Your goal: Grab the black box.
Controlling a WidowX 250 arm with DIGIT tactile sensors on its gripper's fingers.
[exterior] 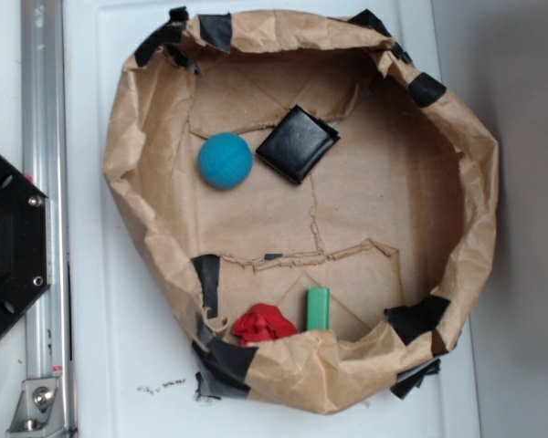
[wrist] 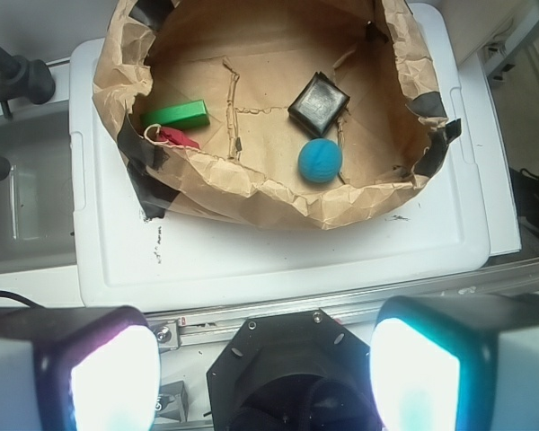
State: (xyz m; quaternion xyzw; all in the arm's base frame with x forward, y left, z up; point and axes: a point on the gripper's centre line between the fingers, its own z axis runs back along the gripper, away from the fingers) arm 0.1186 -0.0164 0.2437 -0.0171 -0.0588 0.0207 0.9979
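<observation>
White table (exterior: 283,415) with a taped brown paper ring (exterior: 479,182) on it. The black box (exterior: 298,143) sits flat inside, just beside the blue ball (exterior: 226,161). The gripper (wrist: 265,373) hangs well back from the ring, jaws spread and empty. Risk as I see it: clipping the paper wall on the way in, or bumping the ball so it rolls off.

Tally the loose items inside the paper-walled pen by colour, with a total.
Black: 1, the black box
Blue: 1, the ball
Green: 1, the block
Red: 1, the crumpled red thing
Total: 4
</observation>
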